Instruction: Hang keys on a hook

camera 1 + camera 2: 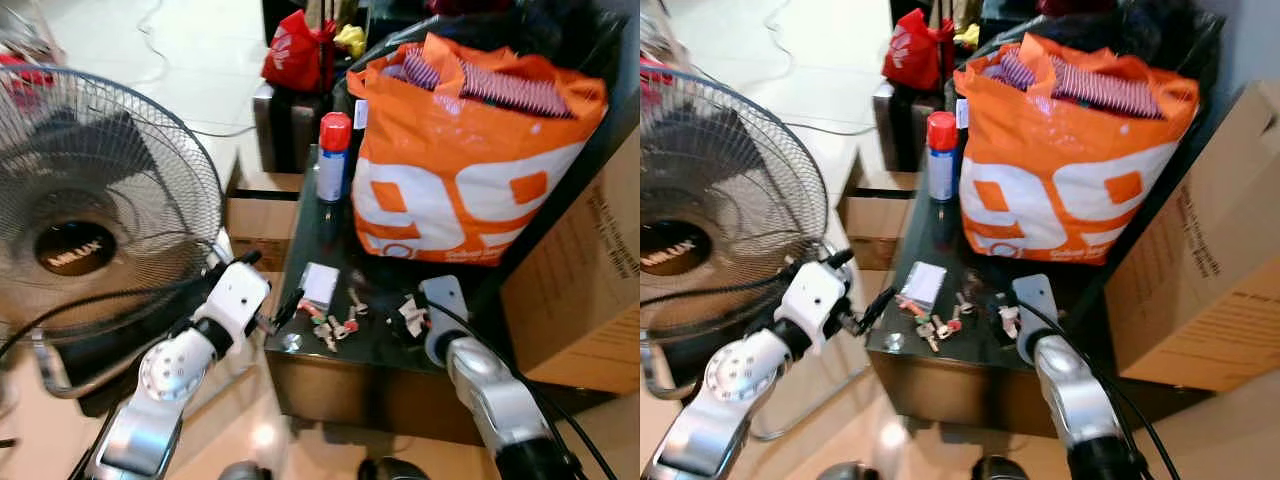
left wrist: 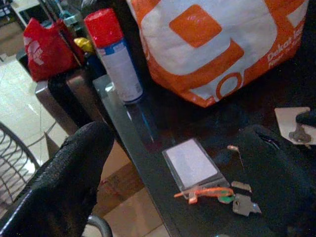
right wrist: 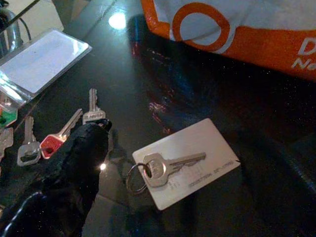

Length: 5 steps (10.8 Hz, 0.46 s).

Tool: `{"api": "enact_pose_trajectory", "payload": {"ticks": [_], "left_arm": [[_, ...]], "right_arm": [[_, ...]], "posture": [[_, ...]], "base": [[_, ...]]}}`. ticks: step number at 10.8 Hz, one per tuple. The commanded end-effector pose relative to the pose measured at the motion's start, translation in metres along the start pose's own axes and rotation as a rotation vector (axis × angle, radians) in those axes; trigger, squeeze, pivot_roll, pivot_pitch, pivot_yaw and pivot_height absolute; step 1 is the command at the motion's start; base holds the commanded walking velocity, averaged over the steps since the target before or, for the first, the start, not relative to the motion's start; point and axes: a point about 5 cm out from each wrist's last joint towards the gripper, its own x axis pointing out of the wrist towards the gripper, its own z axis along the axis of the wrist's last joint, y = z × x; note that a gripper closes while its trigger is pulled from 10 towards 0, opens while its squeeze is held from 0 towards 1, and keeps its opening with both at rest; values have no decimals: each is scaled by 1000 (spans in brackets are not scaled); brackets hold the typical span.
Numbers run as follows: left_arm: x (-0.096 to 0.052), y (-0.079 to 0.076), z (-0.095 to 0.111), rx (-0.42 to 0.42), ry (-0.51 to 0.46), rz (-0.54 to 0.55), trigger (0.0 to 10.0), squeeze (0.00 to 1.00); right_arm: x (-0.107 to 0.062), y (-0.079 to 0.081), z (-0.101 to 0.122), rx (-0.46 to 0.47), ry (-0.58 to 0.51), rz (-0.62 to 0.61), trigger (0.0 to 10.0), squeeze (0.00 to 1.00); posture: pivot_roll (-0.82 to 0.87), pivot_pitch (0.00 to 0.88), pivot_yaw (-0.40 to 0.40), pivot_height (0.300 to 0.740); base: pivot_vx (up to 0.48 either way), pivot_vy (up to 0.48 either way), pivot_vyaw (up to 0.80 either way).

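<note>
A dark glossy table (image 1: 310, 235) stands in a cluttered room, a standing fan (image 1: 85, 215) to its left. The left gripper (image 1: 285, 312) reaches in at the table's left front edge, fingers parted; just beyond it lie a clear card sleeve (image 2: 191, 163) and a scatter of keys (image 1: 335, 322) — one with a red head. Behind them stand a red-capped spray can (image 1: 332, 157) and an orange-and-white bag (image 1: 460, 160). The right gripper (image 1: 412, 318) hovers low over the table with its fingers apart, a single key on a ring (image 3: 160, 168) resting on a white card (image 3: 190, 163) between them.
</note>
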Motion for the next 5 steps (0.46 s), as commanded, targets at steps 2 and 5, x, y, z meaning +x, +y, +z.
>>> {"api": "enact_pose_trajectory", "payload": {"ticks": [2,5], "left_arm": [[-1,-5,-5,0,9,-70,10000,357],[-15,-18,-16,-76,64,-207,10000,357]], "right_arm": [[-2,1,-1,-43,3,20,10000,1000],[5,8,-11,-89,66,12,10000,855]], "posture": [[-3,140,15,740],[0,161,-12,740]], "base": [[0,0,0],[0,0,0]]}}
